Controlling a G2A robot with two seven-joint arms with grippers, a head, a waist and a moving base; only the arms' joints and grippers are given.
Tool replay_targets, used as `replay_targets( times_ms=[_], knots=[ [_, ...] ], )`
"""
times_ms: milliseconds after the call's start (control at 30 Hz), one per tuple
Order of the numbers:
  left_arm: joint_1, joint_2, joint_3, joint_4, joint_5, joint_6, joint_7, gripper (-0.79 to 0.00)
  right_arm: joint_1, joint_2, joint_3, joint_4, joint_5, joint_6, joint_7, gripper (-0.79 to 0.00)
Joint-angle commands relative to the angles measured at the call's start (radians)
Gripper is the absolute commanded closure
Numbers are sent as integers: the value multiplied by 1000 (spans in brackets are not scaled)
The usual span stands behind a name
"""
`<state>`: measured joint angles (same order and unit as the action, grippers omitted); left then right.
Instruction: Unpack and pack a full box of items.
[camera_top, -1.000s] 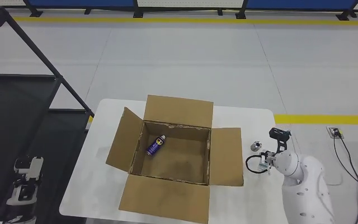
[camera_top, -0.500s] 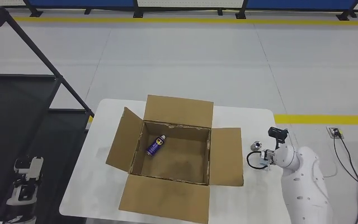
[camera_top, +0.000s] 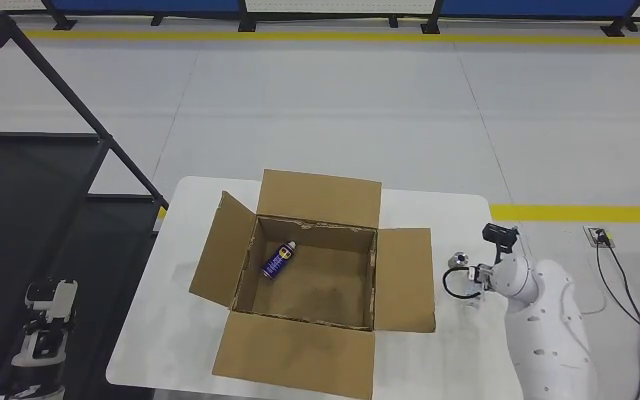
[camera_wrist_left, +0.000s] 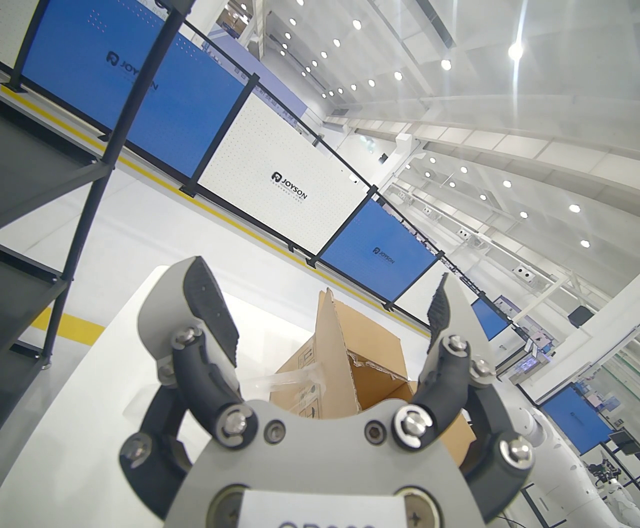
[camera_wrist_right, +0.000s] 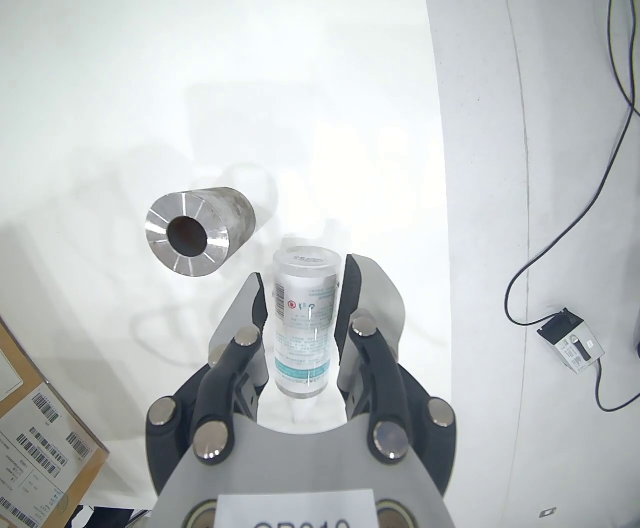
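Note:
An open cardboard box (camera_top: 310, 275) stands in the middle of the white table (camera_top: 170, 310). A blue spray can (camera_top: 279, 259) lies inside it at the back left. My right gripper (camera_wrist_right: 305, 270) is low over the table to the right of the box, part open around a white labelled bottle (camera_wrist_right: 302, 325) that lies lengthwise between its fingers. A hollow metal cylinder (camera_wrist_right: 200, 231) lies on the table just beside the bottle's end; from above the cylinder (camera_top: 459, 260) is next to the right gripper (camera_top: 472, 278). My left gripper (camera_wrist_left: 320, 272) is open and holds nothing, off the table's left side, facing the box (camera_wrist_left: 350, 370).
The table's right edge runs close to the right gripper, with a black cable and a plug (camera_wrist_right: 570, 340) on the floor beyond it. A dark metal rack (camera_top: 60, 200) stands left of the table. The box's flaps (camera_top: 405, 280) spread outward over the tabletop.
The right arm has shifted a little toward the table's far side, ending close beside the metal cylinder. The box, the spray can and the left arm stay put.

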<state>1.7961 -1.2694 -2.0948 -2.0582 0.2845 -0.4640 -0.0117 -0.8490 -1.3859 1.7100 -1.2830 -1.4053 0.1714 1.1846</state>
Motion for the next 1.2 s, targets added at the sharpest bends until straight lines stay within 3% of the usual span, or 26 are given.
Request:
replay_targets(
  times_ms=[0, 100, 167, 300, 433, 500, 667, 800, 933, 1167],
  knots=[
    [0, 0, 0, 0, 0, 0, 0, -785, -32, 0, 0, -102, 2, 14, 3, -391],
    [0, 0, 0, 0, 0, 0, 0, -785, -112, -2, -23, -333, -16, 48, -1, -409],
    [0, 0, 0, 0, 0, 0, 0, -785, -169, -7, -71, -505, -31, 73, -15, -785],
    [0, 0, 0, 0, 0, 0, 0, -785, -229, -18, -219, -731, -68, 67, -61, -785],
    [0, 0, 0, 0, 0, 0, 0, -785, -187, -30, -403, -764, -50, -13, -93, -776],
    [-6, 0, -9, 8, -11, 13, 5, -785, -138, -38, -486, -716, -37, -54, -91, -634],
    [-13, 0, -67, 43, -61, 17, 20, -785, 41, -74, -680, -492, 53, -117, -55, -776],
    [-20, 1, -105, 73, -98, 22, 8, -785, 188, -114, -802, -257, 142, -139, -53, -785],
    [-21, 2, -121, 92, -116, 14, -6, -785, 301, -165, -910, -31, 219, -120, -150, -785],
    [-17, 0, -120, 99, -110, 5, -27, -785, 400, -251, -1023, 260, 409, -207, -308, -785]
  ],
)
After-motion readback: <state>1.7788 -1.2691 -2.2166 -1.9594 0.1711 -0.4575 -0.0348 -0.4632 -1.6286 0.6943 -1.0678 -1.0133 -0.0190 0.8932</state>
